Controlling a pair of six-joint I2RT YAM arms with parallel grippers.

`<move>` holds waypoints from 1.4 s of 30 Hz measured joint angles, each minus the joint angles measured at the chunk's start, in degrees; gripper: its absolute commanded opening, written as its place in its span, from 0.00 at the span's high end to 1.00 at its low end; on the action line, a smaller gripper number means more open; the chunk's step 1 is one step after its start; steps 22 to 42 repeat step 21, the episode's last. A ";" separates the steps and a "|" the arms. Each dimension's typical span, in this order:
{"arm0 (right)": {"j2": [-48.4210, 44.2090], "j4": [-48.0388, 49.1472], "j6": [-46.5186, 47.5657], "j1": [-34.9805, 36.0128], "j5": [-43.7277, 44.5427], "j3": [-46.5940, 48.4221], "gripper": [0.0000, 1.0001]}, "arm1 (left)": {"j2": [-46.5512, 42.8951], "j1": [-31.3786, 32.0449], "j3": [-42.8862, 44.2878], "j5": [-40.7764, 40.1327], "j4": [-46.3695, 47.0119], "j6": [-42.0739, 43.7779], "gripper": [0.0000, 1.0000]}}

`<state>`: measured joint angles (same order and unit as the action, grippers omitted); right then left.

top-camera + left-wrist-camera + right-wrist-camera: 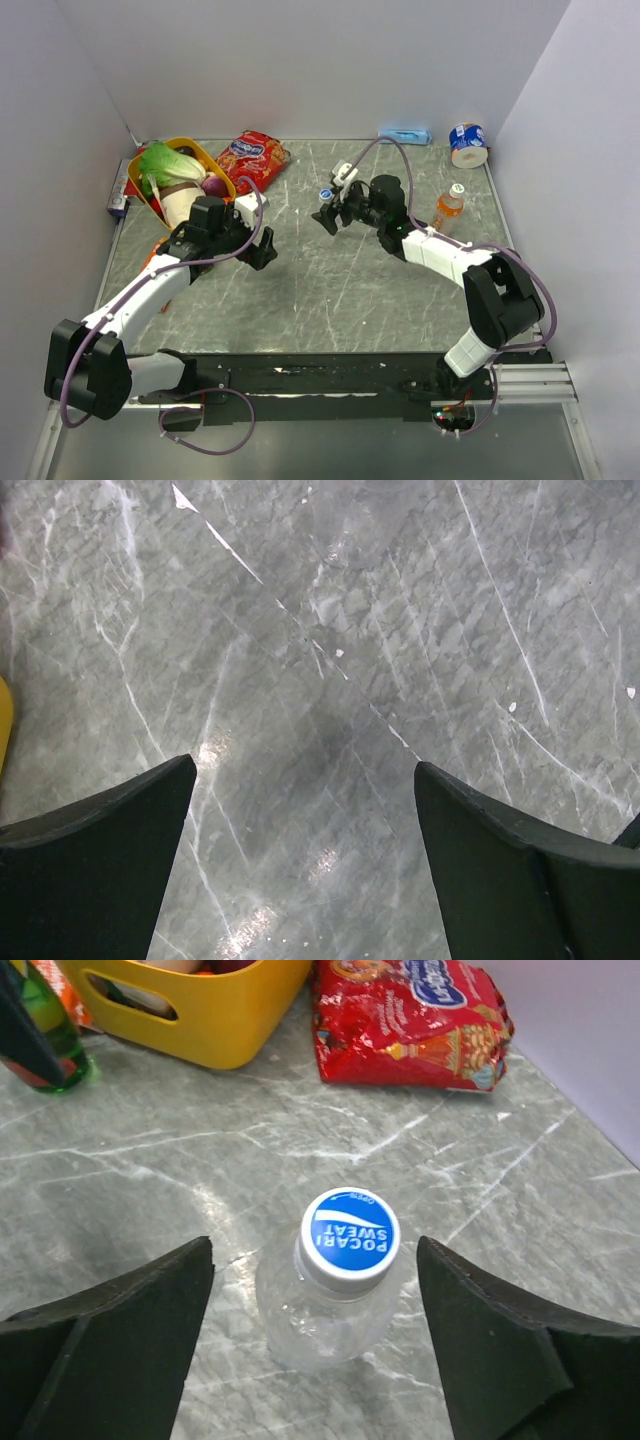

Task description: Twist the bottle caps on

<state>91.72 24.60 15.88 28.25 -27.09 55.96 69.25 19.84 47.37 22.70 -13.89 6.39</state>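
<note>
A colourless see-through bottle (pixel 318 1325) stands upright on the grey table, with a blue bottle cap (pixel 349 1235) bearing white lettering on its neck. My right gripper (pixel 313 1252) is open above it, one finger on each side of the cap and neither touching it. In the top view that cap (pixel 326 194) shows just beyond my right gripper (pixel 331 216). A small orange drink bottle (pixel 447 212) with a pale cap (pixel 457 188) stands to the right. My left gripper (pixel 305 765) is open over bare table, holding nothing; from above, the left gripper (pixel 264 252) is at centre left.
A yellow basket (pixel 222 177) of vegetables sits at the back left, with a red snack bag (pixel 250 155) beside it. A dark green bottle (pixel 45 1050) stands near the basket. A blue-and-white tape roll (pixel 467 143) lies at the back right corner.
</note>
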 measured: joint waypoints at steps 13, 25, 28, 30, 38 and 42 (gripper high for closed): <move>-14.69 -27.63 -0.35 -0.33 3.85 6.71 0.00 | -0.11 0.00 0.61 -0.79 3.48 -1.33 0.04; -20.13 -45.48 -2.97 8.66 24.11 16.83 0.00 | -3.41 0.00 3.85 -4.17 9.49 -3.91 0.04; -20.13 -45.48 -2.97 8.66 24.11 16.83 0.00 | -3.41 0.00 3.85 -4.17 9.49 -3.91 0.04; -20.13 -45.48 -2.97 8.66 24.11 16.83 0.00 | -3.41 0.00 3.85 -4.17 9.49 -3.91 0.04; -20.13 -45.48 -2.97 8.66 24.11 16.83 0.00 | -3.41 0.00 3.85 -4.17 9.49 -3.91 0.04; -20.13 -45.48 -2.97 8.66 24.11 16.83 0.00 | -3.41 0.00 3.85 -4.17 9.49 -3.91 0.04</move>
